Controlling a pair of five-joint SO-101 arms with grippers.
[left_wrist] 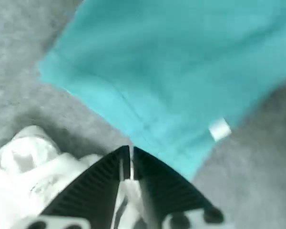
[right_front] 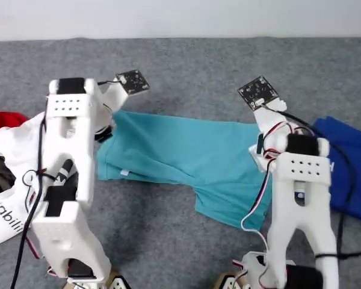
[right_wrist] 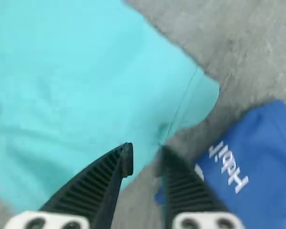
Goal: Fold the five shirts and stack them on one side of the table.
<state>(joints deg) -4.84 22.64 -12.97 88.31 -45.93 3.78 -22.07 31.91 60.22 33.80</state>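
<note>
Teal shirt (right_front: 186,153) is spread flat on the grey bench (right_front: 198,66), stretched between the two arms. Left hand (left_wrist: 127,157) has its jaws pressed together with barely a slit between them, tips right at the shirt's hem. Can't tell if any cloth is actually pinched. A little white tag (left_wrist: 219,129) sits on the fabric just ahead of that hand, off to one side. Right hand (right_wrist: 145,160) is parted a bit, narrow gap, nothing in it, tips over the shirt's other corner, with a blue shirt (right_wrist: 248,162) lying just beside it. White shirt (right_front: 12,180) and red shirt (right_front: 3,119) are bunched up on the outer side of the left hand.
</note>
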